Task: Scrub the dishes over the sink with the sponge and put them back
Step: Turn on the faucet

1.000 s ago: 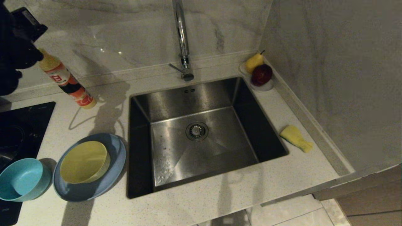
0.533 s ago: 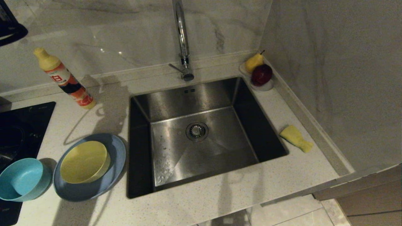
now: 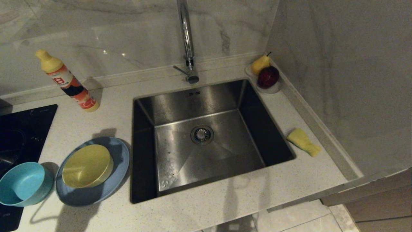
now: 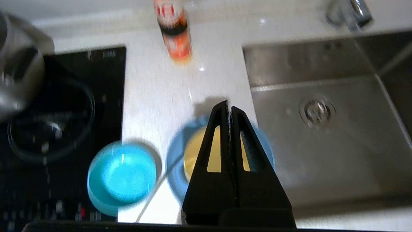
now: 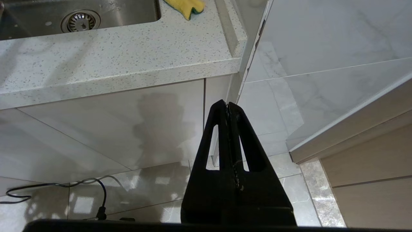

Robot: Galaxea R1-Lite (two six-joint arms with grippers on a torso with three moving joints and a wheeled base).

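On the counter left of the sink [image 3: 206, 96] lies the blue-grey plate [image 3: 99, 191] with the yellow bowl [image 3: 87, 166] in it. The teal bowl [image 3: 22, 183] stands beside them at the counter's left edge. The sponge [image 3: 303, 141], yellow side up, lies on the counter right of the sink. Neither arm shows in the head view. My left gripper [image 4: 229, 108] is shut and empty, high above the plate [image 4: 175, 164] and yellow bowl [image 4: 193, 154]. My right gripper [image 5: 227, 104] is shut and empty, parked just beyond the counter's front edge, above counter height; the sponge [image 5: 186, 6] is far from it.
A soap bottle [image 3: 67, 82] leans at the back left. The black cooktop [image 3: 22, 129] lies at the left, with a metal pot [image 4: 19, 64] on it. The tap [image 3: 186, 38] rises behind the sink. A pear [image 3: 260, 63] and a red apple [image 3: 267, 76] sit in a clear dish at the back right corner.
My left arm, seen at the top left of the head view a second ago, has drawn back out of that view. Its shadow over the counter has shrunk towards the plate.
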